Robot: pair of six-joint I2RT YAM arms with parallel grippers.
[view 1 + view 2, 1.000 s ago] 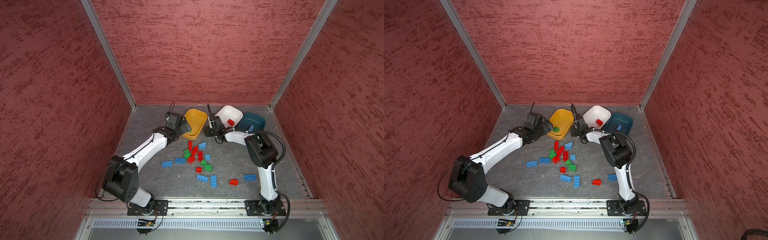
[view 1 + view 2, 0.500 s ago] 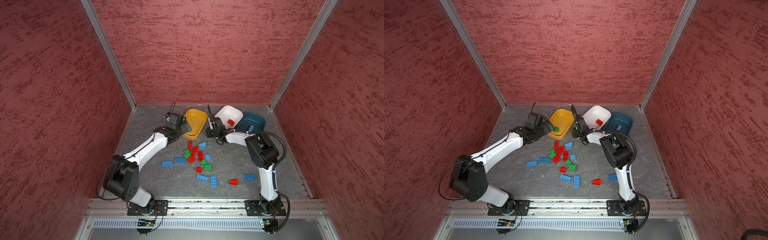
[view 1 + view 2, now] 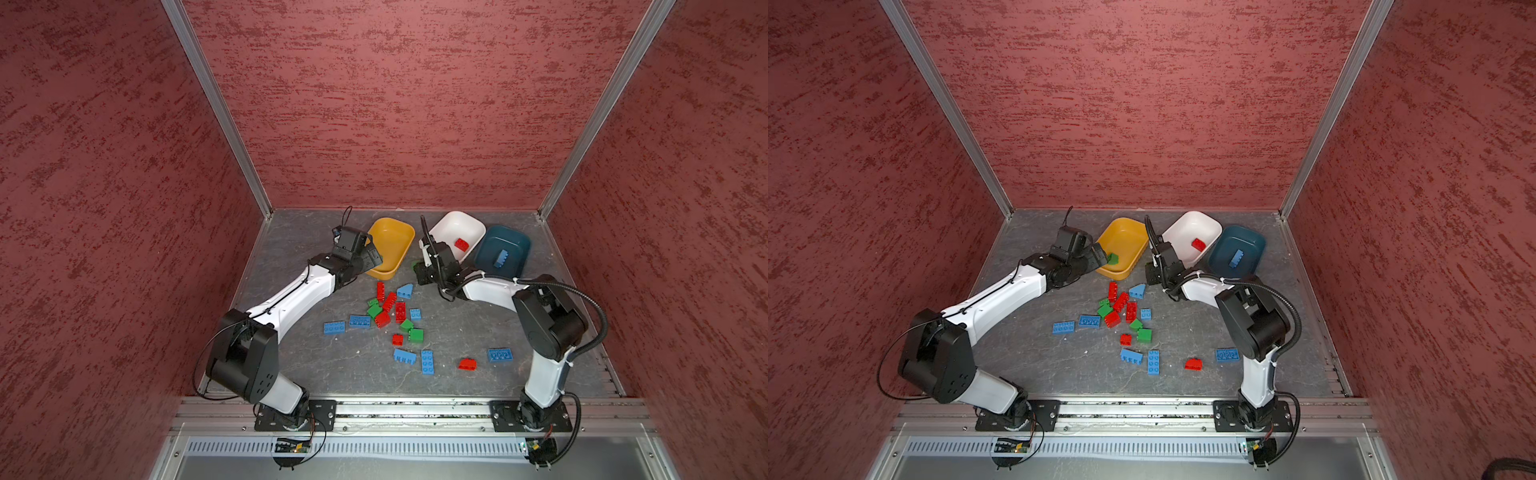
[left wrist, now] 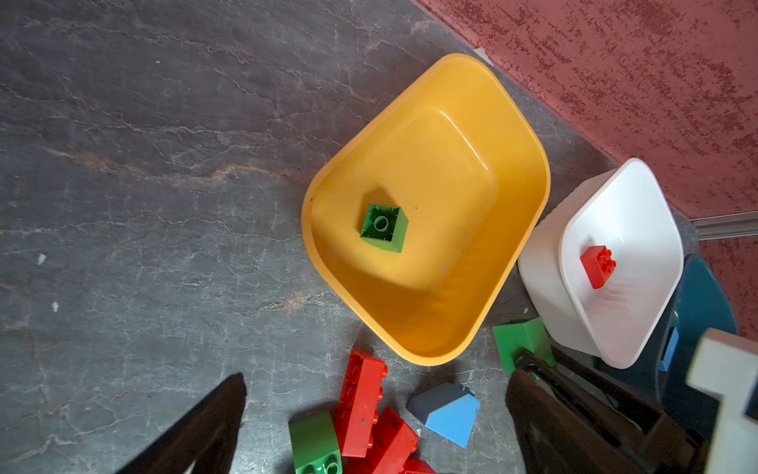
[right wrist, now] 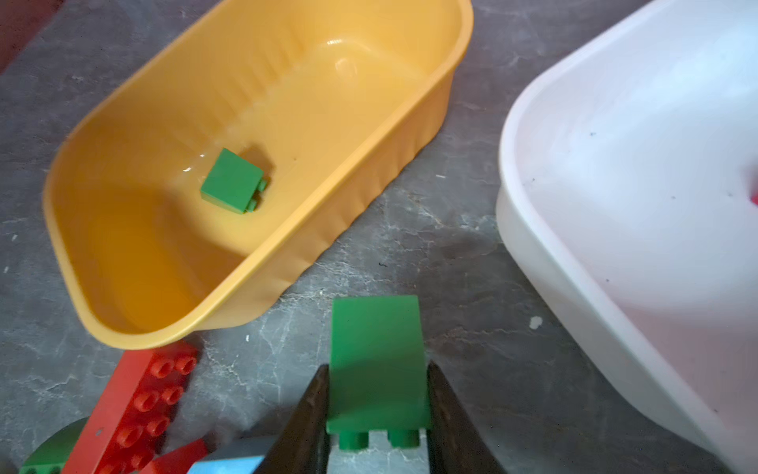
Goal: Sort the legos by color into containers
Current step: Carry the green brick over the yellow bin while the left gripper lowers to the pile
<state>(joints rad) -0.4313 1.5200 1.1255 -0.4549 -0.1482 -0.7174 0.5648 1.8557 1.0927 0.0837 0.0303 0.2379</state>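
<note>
Right tool [image 5: 377, 414] gripped green brick [image 5: 375, 353] by its flat sides, presumably light, rigid, slick; left tool [image 3: 371, 257] stood wide open.

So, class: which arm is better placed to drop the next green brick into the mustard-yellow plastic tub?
Right. The right gripper is closed on the green sloped plastic brick, just beside the mustard-yellow plastic tub. The left gripper hangs open and empty by that tub.
</note>
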